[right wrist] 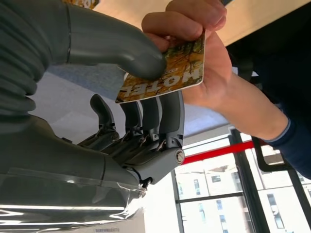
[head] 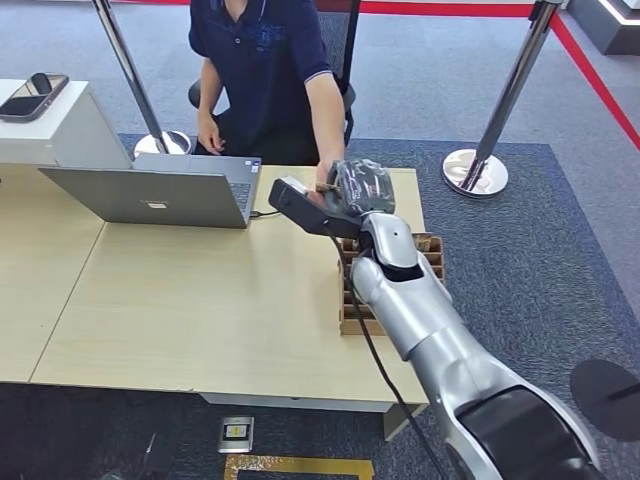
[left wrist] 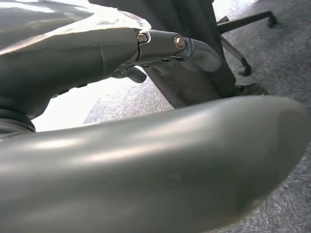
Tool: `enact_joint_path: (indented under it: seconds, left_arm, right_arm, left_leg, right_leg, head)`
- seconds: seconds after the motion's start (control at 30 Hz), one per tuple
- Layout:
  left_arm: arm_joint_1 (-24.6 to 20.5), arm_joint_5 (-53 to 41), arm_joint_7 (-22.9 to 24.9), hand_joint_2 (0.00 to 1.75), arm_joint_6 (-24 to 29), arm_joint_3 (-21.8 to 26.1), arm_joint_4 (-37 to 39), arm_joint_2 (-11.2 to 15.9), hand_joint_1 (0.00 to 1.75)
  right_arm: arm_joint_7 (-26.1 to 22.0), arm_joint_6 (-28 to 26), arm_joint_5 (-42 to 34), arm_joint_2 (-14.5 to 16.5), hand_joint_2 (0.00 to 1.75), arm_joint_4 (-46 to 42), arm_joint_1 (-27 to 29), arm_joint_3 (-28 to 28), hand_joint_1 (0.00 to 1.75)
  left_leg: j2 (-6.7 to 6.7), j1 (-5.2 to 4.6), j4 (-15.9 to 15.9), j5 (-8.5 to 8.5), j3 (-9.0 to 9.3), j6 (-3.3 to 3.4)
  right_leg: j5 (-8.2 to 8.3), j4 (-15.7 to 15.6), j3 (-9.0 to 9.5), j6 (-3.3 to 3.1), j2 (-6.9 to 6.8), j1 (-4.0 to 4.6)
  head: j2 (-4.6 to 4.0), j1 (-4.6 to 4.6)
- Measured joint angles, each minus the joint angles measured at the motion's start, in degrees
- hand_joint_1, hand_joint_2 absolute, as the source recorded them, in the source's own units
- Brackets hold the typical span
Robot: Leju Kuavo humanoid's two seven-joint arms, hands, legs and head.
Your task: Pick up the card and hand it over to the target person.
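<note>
1. Pinching the hotel card (right wrist: pixel 165 68) between thumb and fingers, the right hand (head: pixel 361 188) reaches over the desk's (head: pixel 189 300) far edge.
2. The person's hand (right wrist: pixel 205 58) grips the card's opposite end, long axis running hand to hand.
3. The left hand's (left wrist: pixel 146 48) state: cannot tell.

Card (right wrist: pixel 172 68) far edge covered by person's hand (right wrist: pixel 205 63), near corner under right hand (right wrist: pixel 139 116) thumb, left hand (left wrist: pixel 154 160) fingers blurred, grasp indeterminable
</note>
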Motion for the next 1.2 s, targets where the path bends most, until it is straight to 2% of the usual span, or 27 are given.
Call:
enact_joint_path:
  seconds: [0.03, 0.13, 0.17, 0.2, 0.33, 0.63, 0.8, 0.93, 1.07, 1.2]
  left_arm:
    - [-0.01, -0.07, 0.01, 0.00, -0.03, -0.05, 0.00, 0.01, 0.00]
    - [-0.02, -0.15, 0.01, 0.00, 0.02, -0.10, -0.01, 0.01, 0.00]
    - [-0.01, -0.09, 0.02, 0.00, 0.11, -0.02, -0.02, -0.03, 0.00]
    - [-0.01, 0.00, 0.05, 0.00, 0.18, 0.09, -0.03, -0.08, 0.00]
    - [-0.01, 0.27, 0.18, 0.00, 0.41, 0.46, -0.05, -0.24, 0.00]
    - [-0.01, 0.24, 0.72, 0.00, 0.17, 0.59, -0.09, -0.29, 0.00]
    - [0.13, 1.25, 0.61, 0.00, 0.55, 1.57, -0.25, -0.29, 0.00]
    - [0.20, 2.03, 0.55, 0.00, 1.05, 2.59, -0.34, -0.47, 0.00]
    - [0.33, 2.91, 0.89, 0.00, 1.31, 3.42, -0.51, -0.62, 0.00]
    - [0.40, 3.34, 1.35, 0.00, 1.46, 3.76, -0.58, -0.69, 0.00]
  right_arm:
    - [0.03, 0.24, 0.02, -0.05, 1.75, 0.10, -0.01, -0.11, 1.17]
    - [-0.28, 0.64, 0.24, -0.05, 1.75, 0.03, 0.01, -0.39, 0.25]
    - [-0.48, 0.47, 0.39, -0.01, 1.75, -0.11, 0.08, -0.52, 0.04]
    - [-0.63, 0.18, 0.55, 0.06, 1.75, -0.24, 0.14, -0.64, 0.00]
    - [-0.89, -1.27, 1.00, 0.23, 0.00, -0.87, 0.20, -1.16, 0.00]
    - [-2.66, -6.74, 1.69, -1.90, 0.00, -4.88, 1.24, -3.44, 0.00]
    - [-3.67, -12.32, 3.34, -5.38, 0.00, -13.15, 5.40, -5.99, 0.00]
    - [-2.94, -14.46, 7.65, -9.73, 0.00, -24.23, 13.15, -11.01, 0.00]
    - [-0.23, -19.64, 12.97, -14.04, 0.00, -40.60, 26.21, -20.75, 0.00]
    - [-1.56, -24.30, 13.42, -14.52, 0.00, -56.82, 38.41, -32.24, 0.00]
  left_leg:
    - [0.00, 0.00, 0.00, 0.00, 0.00, 0.00]
    - [0.02, -0.01, 0.00, 0.00, -0.01, -0.01]
    - [0.04, -0.01, 0.00, 0.00, -0.02, -0.01]
    - [0.05, -0.01, 0.00, 0.00, -0.02, -0.01]
    - [0.08, -0.01, 0.02, 0.00, -0.07, -0.01]
    - [0.02, -0.01, 0.04, 0.00, -0.09, 0.00]
    - [-0.06, 0.00, 0.02, 0.00, -0.07, 0.00]
    - [-0.20, 0.02, -0.02, 0.02, -0.02, 0.01]
    - [-0.37, 0.03, -0.06, 0.04, -0.02, 0.03]
    - [-0.49, 0.02, -0.04, -0.01, -0.05, 0.06]
  right_leg:
    - [0.00, 0.00, 0.00, 0.00, 0.00, 0.00]
    - [0.00, 0.01, -0.03, -0.02, 0.01, -0.01]
    - [0.00, 0.02, -0.05, -0.02, 0.02, 0.00]
    - [0.01, 0.02, -0.06, -0.02, 0.03, -0.01]
    - [0.02, 0.05, -0.11, -0.02, 0.06, -0.01]
    - [0.00, 0.05, -0.11, 0.00, 0.00, -0.01]
    - [-0.01, 0.00, -0.06, 0.00, -0.06, 0.00]
    - [-0.01, -0.10, 0.06, 0.02, -0.20, 0.02]
    - [-0.02, -0.21, 0.14, 0.02, -0.37, 0.04]
    - [-0.08, -0.26, 0.16, 0.03, -0.43, 0.02]
  head:
    - [0.00, 0.00]
    - [0.00, 0.00]
    - [0.00, 0.00]
    - [0.00, 0.00]
    - [0.00, 0.00]
    - [0.00, 0.00]
    - [0.00, 0.00]
    - [0.00, 0.00]
    - [0.00, 0.00]
    - [0.00, 0.00]
